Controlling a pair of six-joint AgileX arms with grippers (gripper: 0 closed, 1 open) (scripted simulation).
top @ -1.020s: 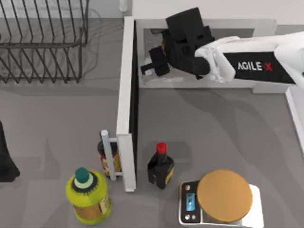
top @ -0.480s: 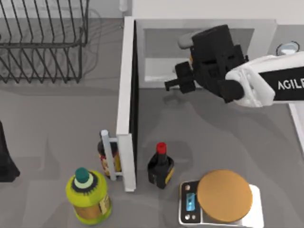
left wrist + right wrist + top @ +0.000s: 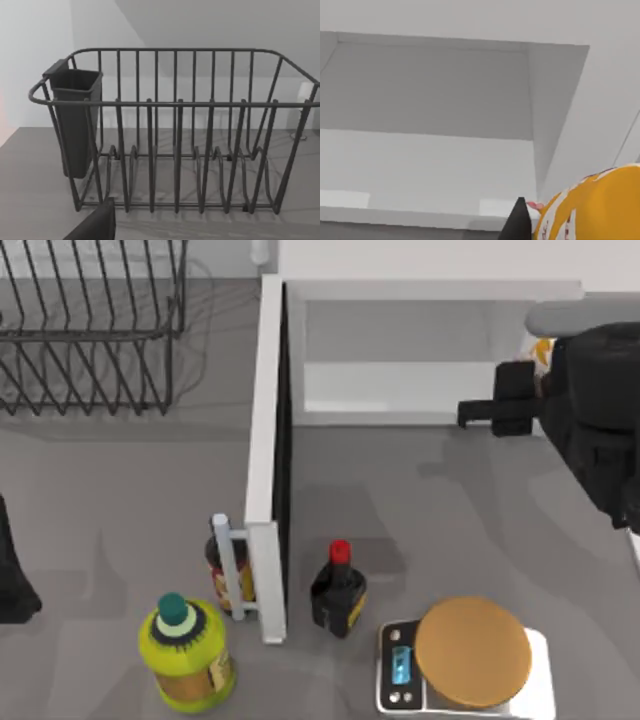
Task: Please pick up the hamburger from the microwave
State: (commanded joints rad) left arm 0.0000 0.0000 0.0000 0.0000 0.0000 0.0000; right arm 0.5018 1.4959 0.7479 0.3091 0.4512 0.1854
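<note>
The white microwave stands open at the back, its door swung out toward the front and its pale grey cavity bare. My right gripper hovers outside the cavity's right end, shut on the hamburger. In the right wrist view the orange-yellow, white-patched hamburger sits close against one dark fingertip. My left gripper is parked at the table's far left edge.
A black wire rack fills the back left. Near the front stand a green-capped yellow bottle, a dark bottle behind the door, a red-capped black bottle, and a silver scale bearing a tan disc.
My right gripper has pulled out of the microwave cavity and swung right, carrying the hamburger with it. The left arm has stayed still.
</note>
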